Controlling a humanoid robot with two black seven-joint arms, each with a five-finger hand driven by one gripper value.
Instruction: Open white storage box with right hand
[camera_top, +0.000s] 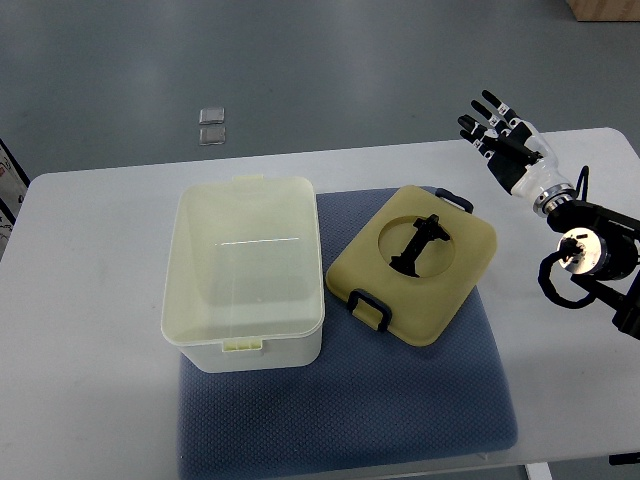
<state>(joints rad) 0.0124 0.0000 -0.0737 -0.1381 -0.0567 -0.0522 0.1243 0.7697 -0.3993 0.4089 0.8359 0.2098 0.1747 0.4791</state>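
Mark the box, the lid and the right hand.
box (243, 188): top view, far rim.
lid (472, 244): top view, bare top face right of the round recess.
right hand (508, 148): top view, palm, fingers spread and holding nothing.

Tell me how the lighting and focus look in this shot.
Top view: even, soft light; faint glare streak inside the box; only soft shadows beside the lid on the mat; right hand and table sharp, no motion blur.
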